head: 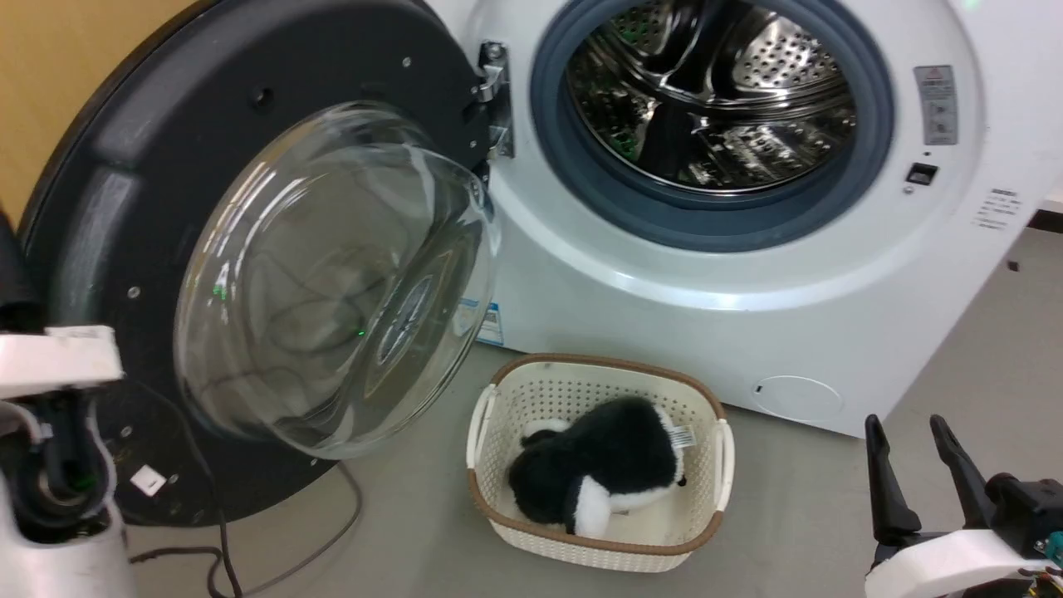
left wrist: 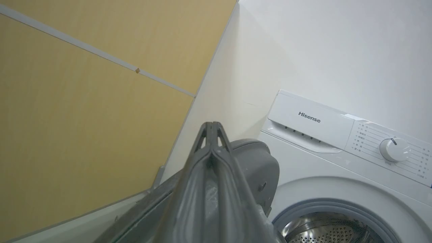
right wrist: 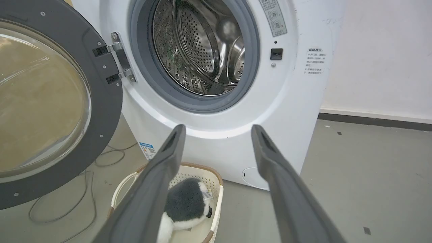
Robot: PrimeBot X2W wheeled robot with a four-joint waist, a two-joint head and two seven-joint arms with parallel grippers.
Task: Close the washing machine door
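Observation:
The washing machine door (head: 124,166), black with a bulging clear glass bowl, stands swung wide open to the left of the white washing machine (head: 664,332). The steel drum (head: 714,91) is open to view. In the left wrist view my left gripper (left wrist: 212,125) is shut with nothing in it. It points up past the door's grey rim (left wrist: 260,165), close by it; I cannot tell whether they touch. My left forearm (head: 50,357) is at the door's outer edge. My right gripper (head: 905,423) is open and low on the right, clear of the machine (right wrist: 219,141) and the door (right wrist: 108,101).
A cream perforated basket (head: 581,365) holding a black-and-white plush toy (head: 598,465) sits on the floor in front of the machine, under the door's swing path. A dark cable (head: 332,523) trails below the door. A yellow wall panel (left wrist: 67,118) is behind the door.

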